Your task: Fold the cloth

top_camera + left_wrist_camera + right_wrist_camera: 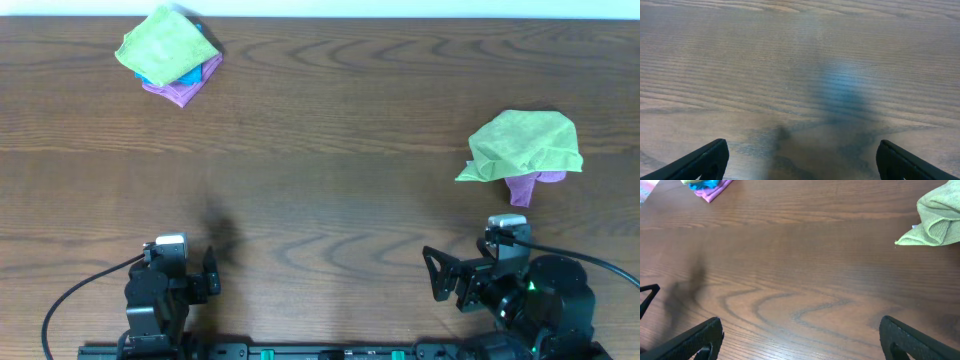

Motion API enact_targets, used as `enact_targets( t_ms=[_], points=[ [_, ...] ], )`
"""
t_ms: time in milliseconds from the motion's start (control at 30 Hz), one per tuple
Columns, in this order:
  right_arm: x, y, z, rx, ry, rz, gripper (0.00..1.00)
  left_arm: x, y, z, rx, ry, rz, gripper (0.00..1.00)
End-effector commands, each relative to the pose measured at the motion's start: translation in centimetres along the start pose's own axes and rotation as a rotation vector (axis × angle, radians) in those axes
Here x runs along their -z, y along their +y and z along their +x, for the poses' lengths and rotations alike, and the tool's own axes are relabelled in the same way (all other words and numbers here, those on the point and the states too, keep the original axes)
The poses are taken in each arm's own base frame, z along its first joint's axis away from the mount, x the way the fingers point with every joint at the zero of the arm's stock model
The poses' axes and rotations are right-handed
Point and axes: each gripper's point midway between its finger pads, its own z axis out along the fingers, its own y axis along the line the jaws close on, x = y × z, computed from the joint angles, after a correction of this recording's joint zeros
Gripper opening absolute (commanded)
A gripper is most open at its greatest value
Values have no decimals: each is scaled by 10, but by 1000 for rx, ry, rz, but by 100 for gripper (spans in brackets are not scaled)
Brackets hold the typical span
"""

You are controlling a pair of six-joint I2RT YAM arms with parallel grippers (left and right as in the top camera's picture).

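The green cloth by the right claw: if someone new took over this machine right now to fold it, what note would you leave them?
Left claw: open, empty, over the table at its near edge.
Right claw: open, empty, also at the near edge.
The cloth: rumpled, on the right side, lying partly over a purple cloth. Neither claw touches it.
Another green cloth tops a pile at the far left.
Done: nothing yet.
Left: grasp the cloth, spread it flat, fold it.
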Motion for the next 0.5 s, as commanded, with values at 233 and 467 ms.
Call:
enact_targets(
  t_ms=[233, 467],
  points=[
    [1, -2, 0, -14, -4, 8, 99, -2, 4, 4, 11, 5, -20, 95],
    [1, -2, 2, -8, 3, 11, 99, -2, 4, 4, 11, 5, -20, 95]
  ],
)
